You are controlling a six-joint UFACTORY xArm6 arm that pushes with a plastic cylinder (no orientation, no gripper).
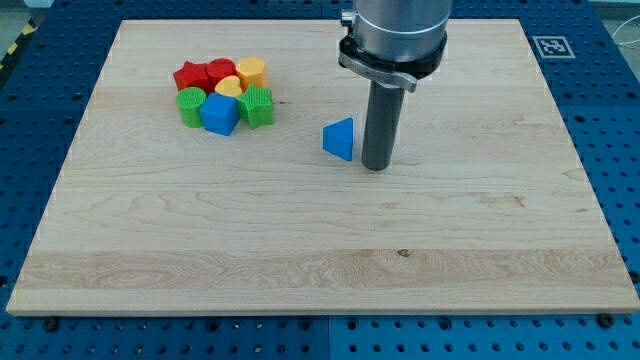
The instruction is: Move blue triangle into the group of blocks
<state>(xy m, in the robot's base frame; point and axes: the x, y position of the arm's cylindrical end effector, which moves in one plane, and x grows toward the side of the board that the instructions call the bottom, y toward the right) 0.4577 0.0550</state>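
Arm end was a silver-grey cylinder with a dark collar; straight dark rod below, my tip blunt.

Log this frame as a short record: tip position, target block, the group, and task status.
tip: my tip rests on the wooden board, just to the view's right of the blue triangle
target block: blue triangle, alone near mid-board
group: cluster at the view's upper left, with red, yellow and green blocks and a blue cube
gap: triangle sits apart from the cluster, to its right in the view
status: triangle not yet in the group
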